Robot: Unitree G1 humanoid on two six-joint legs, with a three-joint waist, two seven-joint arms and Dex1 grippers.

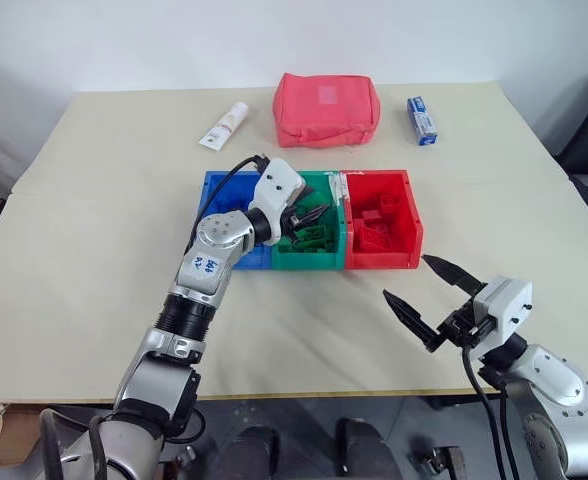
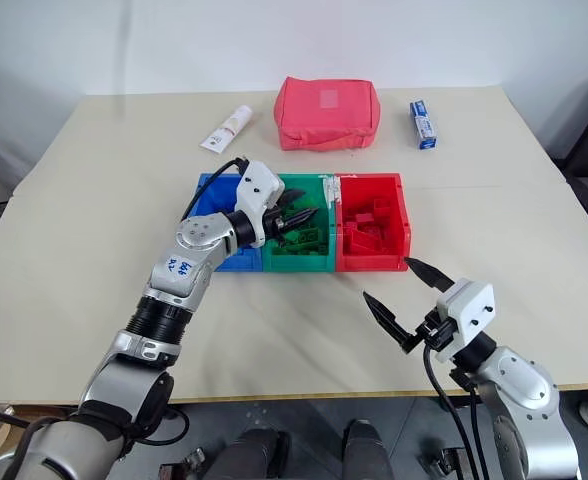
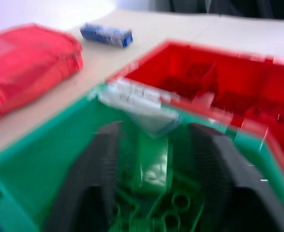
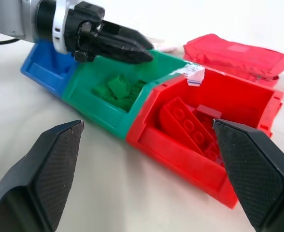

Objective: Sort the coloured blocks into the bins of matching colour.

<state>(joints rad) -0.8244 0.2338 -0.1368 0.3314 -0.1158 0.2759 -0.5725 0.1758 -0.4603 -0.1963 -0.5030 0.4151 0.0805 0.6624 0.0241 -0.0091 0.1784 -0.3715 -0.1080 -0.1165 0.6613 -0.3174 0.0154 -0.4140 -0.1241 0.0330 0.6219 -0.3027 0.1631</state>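
Observation:
Three joined bins stand mid-table: a blue bin [image 1: 217,184], a green bin [image 1: 308,262] and a red bin [image 1: 381,260]. Several green blocks [image 4: 115,89] lie in the green bin, and red blocks [image 4: 185,121] lie in the red one. My left gripper [image 1: 314,215] hovers level over the green bin. Its fingers [image 3: 101,164] stand apart, and a pale green block [image 3: 155,169] shows blurred in the gap, touching neither. My right gripper [image 1: 406,278] hangs open and empty above the bare table, in front of the red bin.
A red fabric pouch [image 1: 326,108] lies behind the bins, with a white tube [image 1: 225,126] to its left and a small blue box [image 1: 421,120] to its right. A white label [image 4: 195,75] sticks up between the green and red bins. The table's front edge [image 1: 304,392] is near.

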